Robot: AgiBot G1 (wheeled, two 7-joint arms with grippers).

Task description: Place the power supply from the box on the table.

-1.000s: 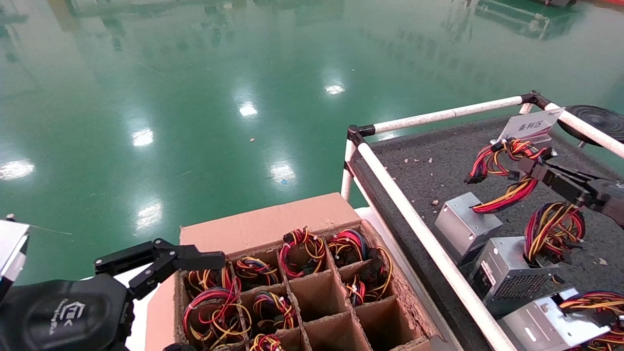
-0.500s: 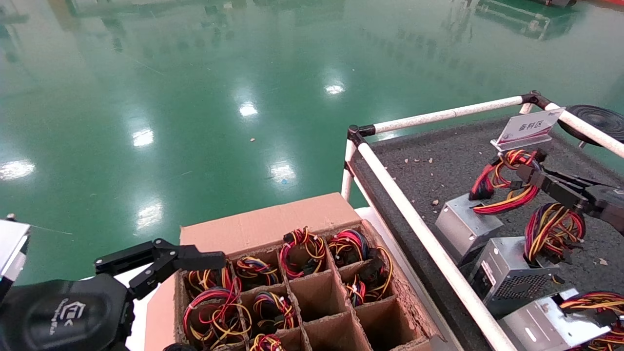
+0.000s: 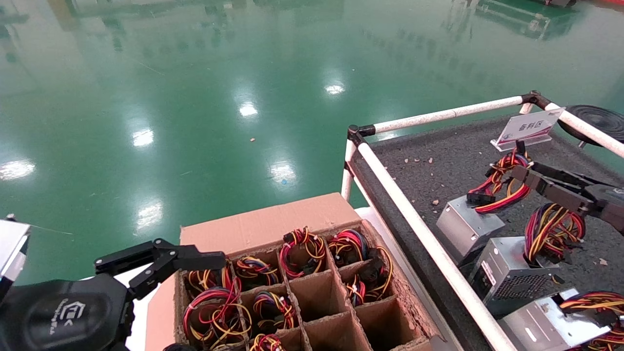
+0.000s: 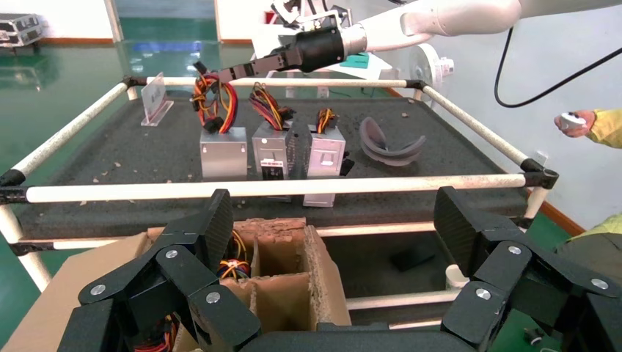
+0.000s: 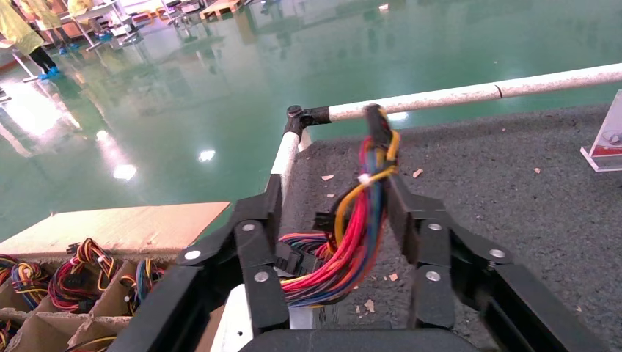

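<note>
From the head view I see my right gripper (image 3: 520,171) out over the dark grey speckled counter (image 3: 438,161) framed by white pipe rails, its jaws partly open at the looped bundle of red, yellow, orange and black wires (image 3: 502,187) of the small plain silver-grey power supply (image 3: 469,227), whose metal body sits on the counter just beside a second silver unit with a mesh vent grille (image 3: 512,278). A white label stand (image 3: 529,127) stands behind them. My left gripper (image 3: 161,263) hangs at the near left corner of the brown corrugated cardboard box (image 3: 273,224), whose grid cells hold more wire bundles, with some cells bare. In the left wrist view my left gripper (image 4: 334,242) has its jaws spread wide above the box (image 4: 282,257); across the counter (image 4: 132,158) I see the power supply (image 4: 223,152) resting flat in a row with two other units, the right gripper (image 4: 205,75) at its wires with jaws open. In the right wrist view the jaws stand apart, the wire bundle (image 5: 352,235) against the right finger only, over the counter (image 5: 513,191).
</note>
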